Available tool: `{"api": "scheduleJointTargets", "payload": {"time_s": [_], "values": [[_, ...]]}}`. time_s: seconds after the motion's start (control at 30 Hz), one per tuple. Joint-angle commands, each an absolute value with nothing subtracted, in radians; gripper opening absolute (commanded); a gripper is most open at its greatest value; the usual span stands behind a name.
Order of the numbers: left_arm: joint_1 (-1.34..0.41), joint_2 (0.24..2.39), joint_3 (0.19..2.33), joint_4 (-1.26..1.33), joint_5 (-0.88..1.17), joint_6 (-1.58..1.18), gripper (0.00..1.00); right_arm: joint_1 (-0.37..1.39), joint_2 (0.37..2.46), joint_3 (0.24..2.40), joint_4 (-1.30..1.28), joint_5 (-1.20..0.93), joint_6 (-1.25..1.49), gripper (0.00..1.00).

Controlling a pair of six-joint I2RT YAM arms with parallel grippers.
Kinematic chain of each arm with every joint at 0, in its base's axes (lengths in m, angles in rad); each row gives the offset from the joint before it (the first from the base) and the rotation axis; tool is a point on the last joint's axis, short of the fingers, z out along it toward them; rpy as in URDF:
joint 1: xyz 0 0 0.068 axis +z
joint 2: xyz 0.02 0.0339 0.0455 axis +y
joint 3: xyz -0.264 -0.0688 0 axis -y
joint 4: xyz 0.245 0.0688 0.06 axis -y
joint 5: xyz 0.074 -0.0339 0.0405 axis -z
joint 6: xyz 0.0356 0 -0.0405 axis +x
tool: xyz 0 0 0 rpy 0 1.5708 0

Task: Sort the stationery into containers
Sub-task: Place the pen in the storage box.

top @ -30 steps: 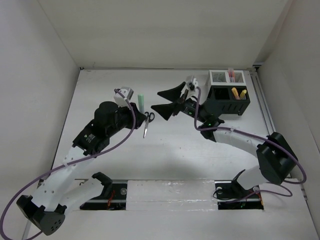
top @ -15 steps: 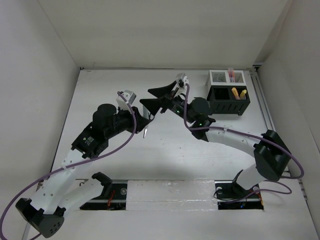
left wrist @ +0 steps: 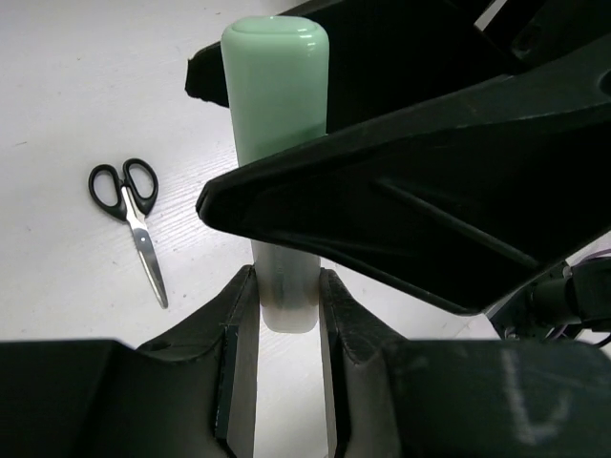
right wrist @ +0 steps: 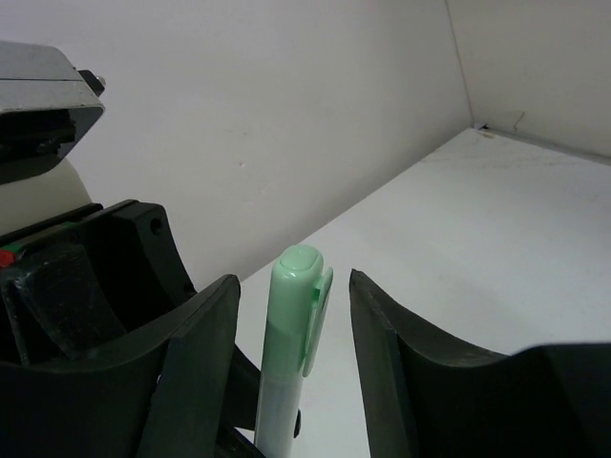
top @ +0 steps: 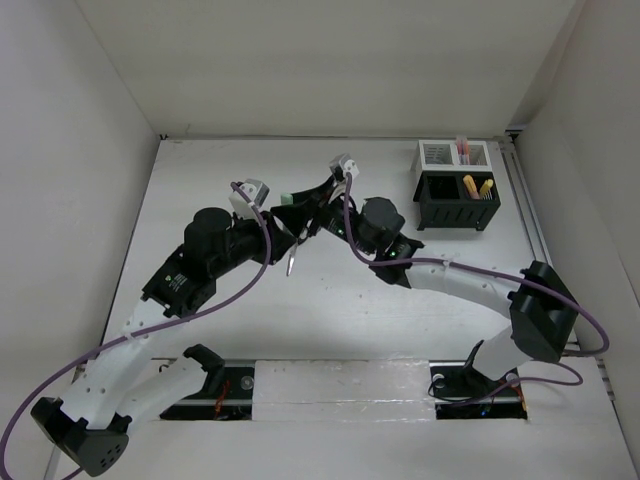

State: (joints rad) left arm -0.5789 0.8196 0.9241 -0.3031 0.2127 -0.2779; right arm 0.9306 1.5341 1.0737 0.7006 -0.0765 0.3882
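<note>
A pale green highlighter stands upright above the table, and my left gripper is shut on its lower end. My right gripper has come in from the right. Its jaws stand open on either side of the highlighter's capped top, with a gap showing on the clip side. From above, both grippers meet at the highlighter in the table's middle. Black-handled scissors lie flat on the table below them. The black mesh organiser and the white mesh box stand at the back right.
Yellow and orange items stick up in the black organiser, and a pink one in the white box. White walls close in the table on three sides. The arms' purple cables loop over the near half.
My right gripper has travelled left a short way to the highlighter, and its jaws have narrowed around the cap. The left gripper has kept its hold and barely moved.
</note>
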Motion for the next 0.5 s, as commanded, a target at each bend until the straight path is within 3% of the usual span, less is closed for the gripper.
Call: {"api": "scheduleJointTargets", "payload": {"time_s": [0.0,0.1,0.2,0.27,0.3,0.47], "values": [[-0.578,0.798,0.923,-0.256,0.202,-0.270,0.00,0.945,1.536,1.137,0.660,-0.038,0.373,0.55],[-0.578,0.789,0.923,-0.256,0.221,-0.270,0.00,0.945,1.545,1.146,0.649,-0.038,0.373,0.49],[-0.578,0.788,0.923,-0.256,0.221,-0.270,0.00,0.945,1.545,1.158,0.649,-0.029,0.373,0.33],[-0.578,0.788,0.923,-0.256,0.232,-0.270,0.00,0.945,1.555,1.172,0.638,-0.020,0.373,0.09],[-0.578,0.788,0.923,-0.256,0.232,-0.270,0.00,0.945,1.555,1.172,0.614,-0.020,0.373,0.02],[-0.578,0.788,0.923,-0.256,0.242,-0.270,0.00,0.945,1.566,1.201,0.600,-0.020,0.353,0.00]]}}
